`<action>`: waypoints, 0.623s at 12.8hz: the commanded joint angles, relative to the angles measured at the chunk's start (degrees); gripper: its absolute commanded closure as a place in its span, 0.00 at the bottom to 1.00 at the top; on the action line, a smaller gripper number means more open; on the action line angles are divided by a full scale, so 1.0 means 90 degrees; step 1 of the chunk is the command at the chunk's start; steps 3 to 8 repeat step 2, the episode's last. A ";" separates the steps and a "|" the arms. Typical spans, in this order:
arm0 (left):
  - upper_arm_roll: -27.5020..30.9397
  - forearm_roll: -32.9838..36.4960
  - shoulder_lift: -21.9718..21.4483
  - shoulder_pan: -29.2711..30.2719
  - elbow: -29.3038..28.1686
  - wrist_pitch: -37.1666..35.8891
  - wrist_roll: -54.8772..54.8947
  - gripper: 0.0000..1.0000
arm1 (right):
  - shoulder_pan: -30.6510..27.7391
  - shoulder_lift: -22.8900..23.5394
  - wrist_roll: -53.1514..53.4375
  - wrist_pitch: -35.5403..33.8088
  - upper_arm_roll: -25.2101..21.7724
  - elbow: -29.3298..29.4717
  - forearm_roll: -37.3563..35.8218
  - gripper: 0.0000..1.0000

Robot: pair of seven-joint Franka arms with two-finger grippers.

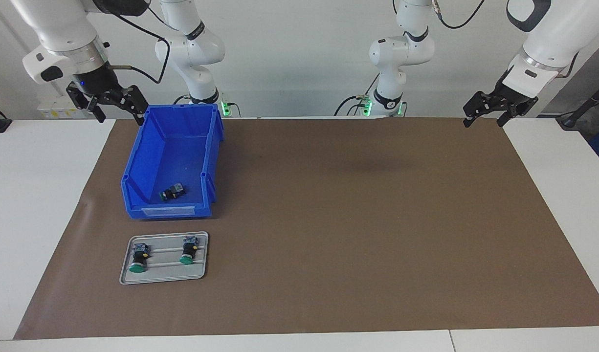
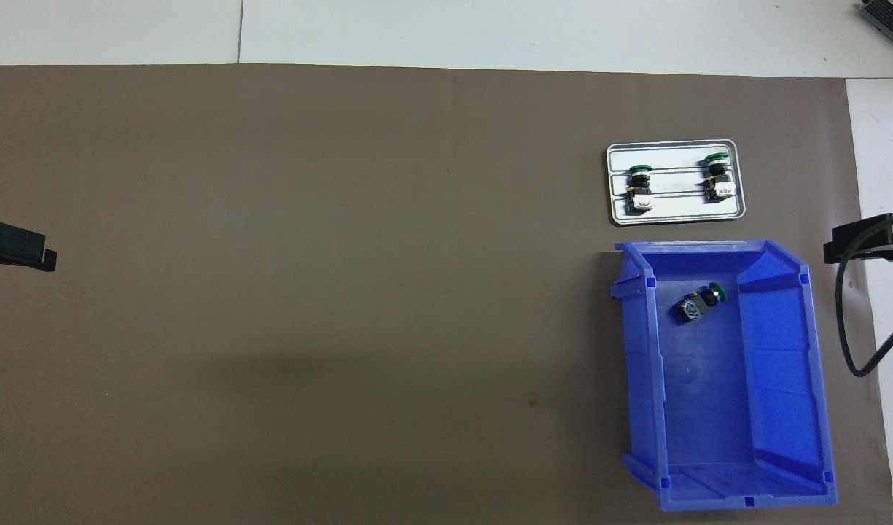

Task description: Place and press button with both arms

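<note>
One green-capped button lies on its side in the blue bin, in the end farther from the robots. Two more buttons lie on the silver tray, farther from the robots than the bin. My right gripper hangs open and holds nothing, high up by the bin's end farther from the robots. My left gripper hangs open and holds nothing, over the mat toward the left arm's end.
A brown mat covers most of the white table. Bin and tray both sit toward the right arm's end. A black cable hangs from the right arm beside the bin.
</note>
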 commanded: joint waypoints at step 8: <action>-0.0038 0.0108 -0.0174 0.0048 -0.0202 0.0100 0.0034 0.00 | -0.0041 -0.0009 -0.0058 0.0004 0.0056 0.0017 -0.0138 0.00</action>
